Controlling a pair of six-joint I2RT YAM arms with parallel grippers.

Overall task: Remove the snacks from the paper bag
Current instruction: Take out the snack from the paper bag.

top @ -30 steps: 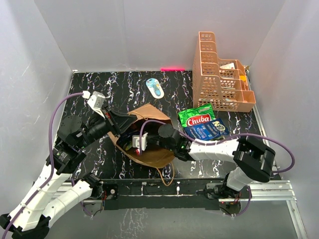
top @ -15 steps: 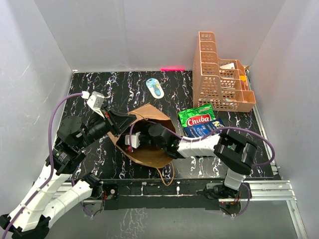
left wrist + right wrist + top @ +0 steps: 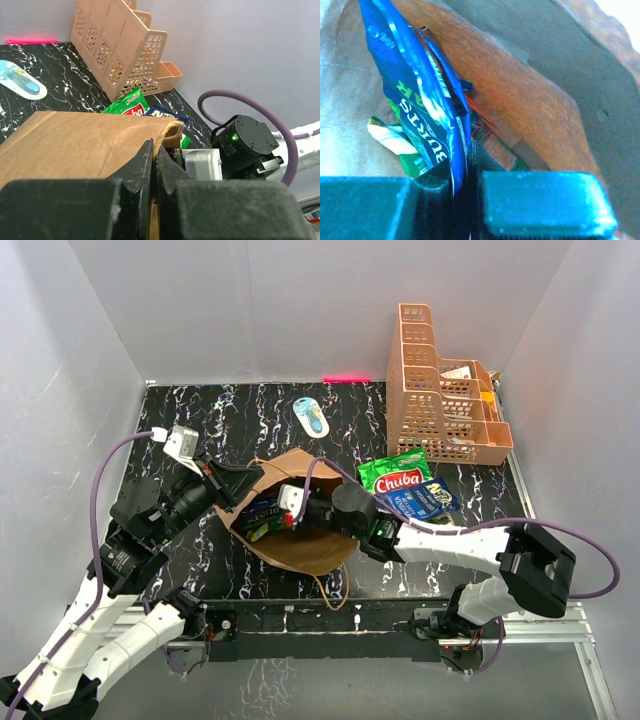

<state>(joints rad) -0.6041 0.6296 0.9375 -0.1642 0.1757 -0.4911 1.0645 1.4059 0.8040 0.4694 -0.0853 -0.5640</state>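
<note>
Overhead: brown kraft paper bag [image 3: 300,545] lies open, green-and-white Chuba packet [image 3: 397,473] just right of it. Left wrist: left gripper [image 3: 154,160] pinches the bag's rim. Right wrist: inside the bag, right gripper [image 3: 465,167] clamps a glossy blue packet [image 3: 420,95] by its edge; so thin a hold may slip.

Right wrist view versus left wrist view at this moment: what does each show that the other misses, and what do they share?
Only the right wrist: the inside of the paper bag, where the right gripper is shut on a blue packet, with a green-and-yellow packet beside it. Only the left wrist: the left gripper pinching the bag's rim, the orange basket, the Chuba packet on the table, the blue-white oval object and the right arm's wrist. Both: the paper bag.
</note>
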